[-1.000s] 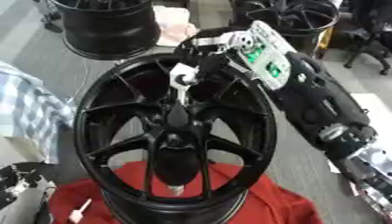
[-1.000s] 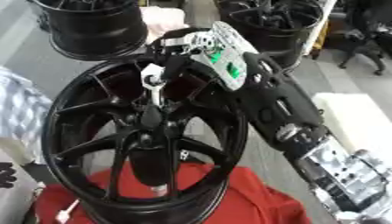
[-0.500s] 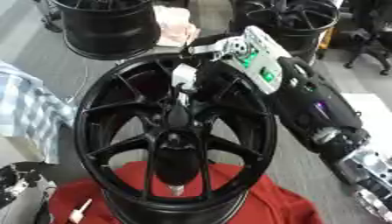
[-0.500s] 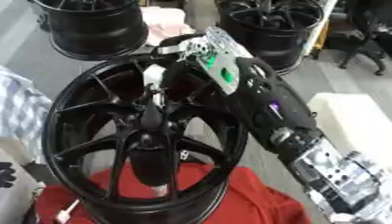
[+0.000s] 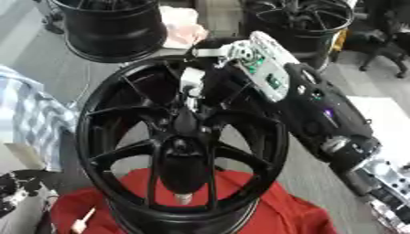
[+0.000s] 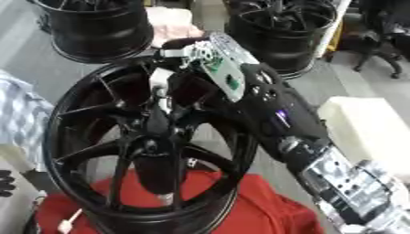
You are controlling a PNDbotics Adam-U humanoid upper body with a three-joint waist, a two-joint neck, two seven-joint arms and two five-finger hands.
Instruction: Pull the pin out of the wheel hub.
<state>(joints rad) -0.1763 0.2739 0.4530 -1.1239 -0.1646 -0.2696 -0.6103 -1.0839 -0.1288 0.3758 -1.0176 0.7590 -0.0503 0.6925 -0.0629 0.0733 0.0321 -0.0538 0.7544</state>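
Observation:
A black multi-spoke wheel [image 5: 120, 160] lies flat on a red cloth [image 5: 280, 215], its hub [image 5: 182, 147] at the middle. My right arm reaches in from the right, across the far rim. The right hand [image 5: 192, 81] hangs just beyond the hub, and its dark fingers are at a slim white pin that stands between two spokes. The pin is only partly hidden by the fingers. My left hand [image 5: 14, 192] rests low at the left edge, away from the wheel, fingers relaxed.
Two more black wheels [image 5: 112, 27] [image 5: 308, 20] stand behind, with a pale cloth [image 5: 186, 25] between them. A white box [image 6: 372, 132] sits on the right. A small white stick [image 5: 83, 224] lies on the red cloth. Checked fabric [image 5: 32, 119] is at the left.
The right hand has closed partway above the spokes and shifted only slightly. The forearm has swung a little toward the wheel's middle. The left hand has stayed put.

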